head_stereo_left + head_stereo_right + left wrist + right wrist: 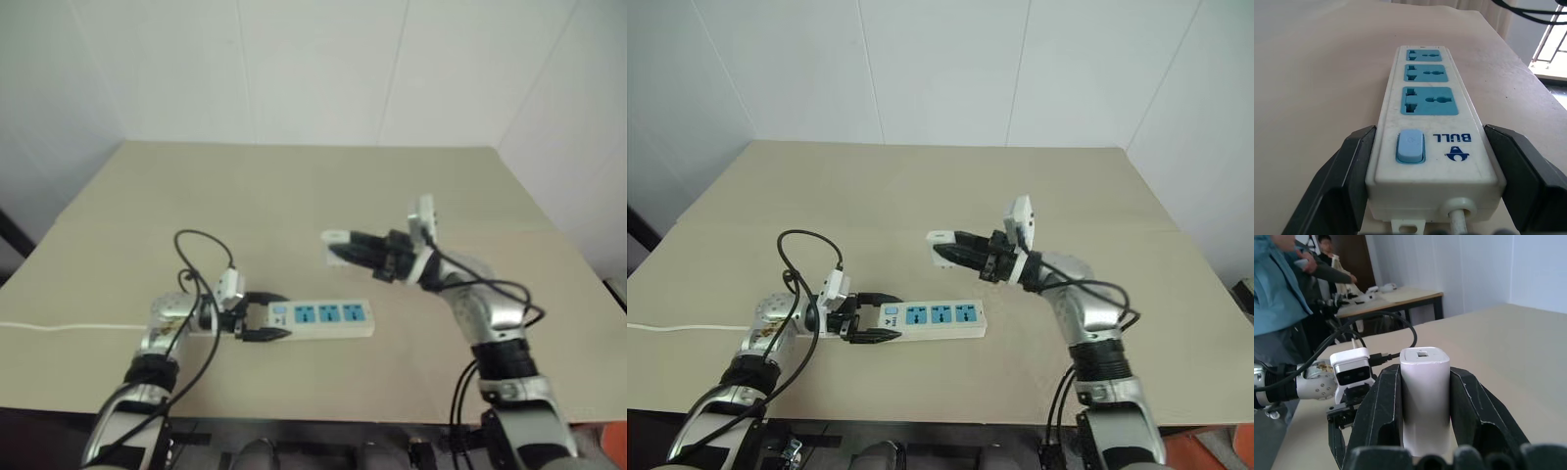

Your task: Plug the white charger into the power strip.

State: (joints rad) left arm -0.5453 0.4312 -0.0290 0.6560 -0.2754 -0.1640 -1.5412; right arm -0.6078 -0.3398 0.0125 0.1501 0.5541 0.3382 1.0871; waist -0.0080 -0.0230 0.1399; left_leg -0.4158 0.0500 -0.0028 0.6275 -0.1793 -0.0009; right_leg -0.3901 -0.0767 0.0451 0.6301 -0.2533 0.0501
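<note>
Lying flat on the beige tabletop (294,186), the long white power strip with three blue sockets (328,318) is being clamped at its switch end by the left gripper (272,320). Above and right of the strip, the right gripper (345,247) is pinching the small white rounded charger (335,237) in mid-air.

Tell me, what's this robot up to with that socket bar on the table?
It is getting ready to plug something in. Its left gripper is clamped on the switch end of the power strip, which lies flat on the table. Its right gripper holds the white charger in the air, above and a little behind the strip, not yet at any of the three blue sockets, which are all empty. People stand at another table in the background.
</note>
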